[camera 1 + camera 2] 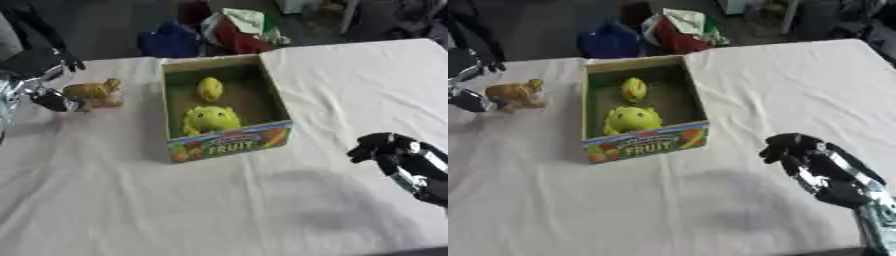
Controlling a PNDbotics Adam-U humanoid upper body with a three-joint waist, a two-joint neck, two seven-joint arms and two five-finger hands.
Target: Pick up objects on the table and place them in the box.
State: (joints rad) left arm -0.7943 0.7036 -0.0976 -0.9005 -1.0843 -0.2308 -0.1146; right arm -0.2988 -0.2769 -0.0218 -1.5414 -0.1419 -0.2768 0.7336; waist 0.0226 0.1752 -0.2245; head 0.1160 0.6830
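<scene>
A small tan toy animal (94, 93) sits at the left side of the counter (350, 90), which is covered with a white cloth. The robot's left hand (54, 99) is right up against the toy on its left side, one dark finger touching or nearly touching it low down and another finger (70, 61) raised above and behind. The fingers are spread on either side of the toy, not clearly clamped on it; I cannot tell whether it is gripped.

Just beside the toy, to its right, stands the open cardboard box (226, 142), its front panel printed with fruit pictures and the word FRUIT. Inside it lie two yellow-green things: a smaller rounded one (209, 89) toward the back and a larger soft-looking one (211, 120) toward the front wall.

Well apart from the box, at the right edge of the counter, the right hand (796, 150) hangs above the cloth with its fingers curled in and nothing in them.

Beyond the far edge of the counter lie blue, red and white bags or cloths (219, 30) on the floor.
</scene>
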